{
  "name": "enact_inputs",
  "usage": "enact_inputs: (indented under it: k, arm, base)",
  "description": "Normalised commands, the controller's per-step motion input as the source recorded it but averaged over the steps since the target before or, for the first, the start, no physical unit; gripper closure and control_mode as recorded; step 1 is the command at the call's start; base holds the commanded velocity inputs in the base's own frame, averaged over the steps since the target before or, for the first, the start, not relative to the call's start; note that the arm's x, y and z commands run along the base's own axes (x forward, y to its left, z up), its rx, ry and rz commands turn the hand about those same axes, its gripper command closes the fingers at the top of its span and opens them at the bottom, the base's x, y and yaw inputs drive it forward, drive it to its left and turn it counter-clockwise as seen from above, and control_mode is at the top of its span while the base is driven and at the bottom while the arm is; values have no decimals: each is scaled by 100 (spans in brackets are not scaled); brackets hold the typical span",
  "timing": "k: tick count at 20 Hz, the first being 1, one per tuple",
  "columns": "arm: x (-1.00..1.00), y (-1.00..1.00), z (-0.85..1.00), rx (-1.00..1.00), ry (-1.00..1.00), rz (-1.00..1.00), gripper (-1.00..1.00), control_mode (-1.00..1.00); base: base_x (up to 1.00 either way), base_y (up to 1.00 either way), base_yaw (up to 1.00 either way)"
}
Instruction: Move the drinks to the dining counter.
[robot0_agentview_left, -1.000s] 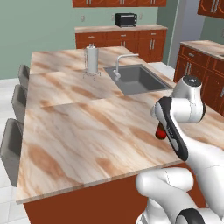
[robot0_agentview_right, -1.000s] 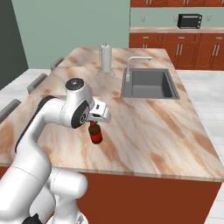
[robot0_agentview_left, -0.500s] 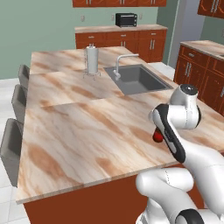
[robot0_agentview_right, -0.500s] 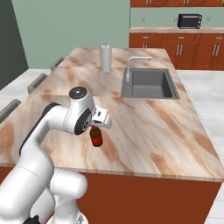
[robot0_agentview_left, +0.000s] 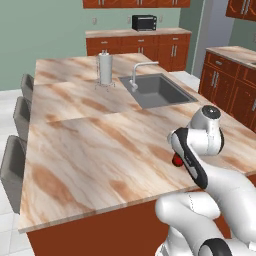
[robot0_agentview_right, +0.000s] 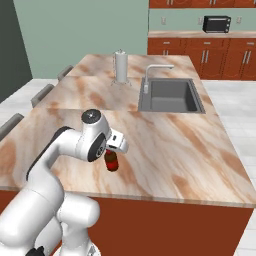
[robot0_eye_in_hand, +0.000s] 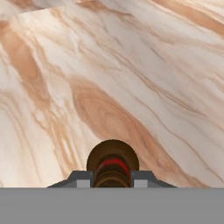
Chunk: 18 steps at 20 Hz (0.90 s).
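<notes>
You're in a home kitchen: a marbled island (robot0_agentview_left: 90, 150) with inset sink (robot0_agentview_left: 159, 91) and faucet (robot0_agentview_left: 138, 73), grey stools (robot0_agentview_left: 11, 170) at its left side, red-brown cabinets (robot0_agentview_left: 150, 47) and a black microwave (robot0_agentview_left: 144, 22) beyond it.

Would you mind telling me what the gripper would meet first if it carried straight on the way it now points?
The gripper, shut on the bottle, points down at the dining counter. Going straight on, the bottle's base would probably meet that marbled top first; the remaining gap is hard to judge.
</notes>
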Motion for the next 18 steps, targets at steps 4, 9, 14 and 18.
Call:
enact_inputs:
  k: [4, 9, 14, 18]
  arm:
    - [12, 0, -25, 0, 0, -2, 100, -100]
    - [15, 0, -22, 0, 0, 0, 100, -100]
    - [16, 0, -24, 0, 0, 0, 100, -100]
    - [15, 0, -26, 0, 0, -1, 100, -100]
  base:
    - [0, 0, 0]
    - [0, 0, 0]
    - [0, 0, 0]
    - [0, 0, 0]
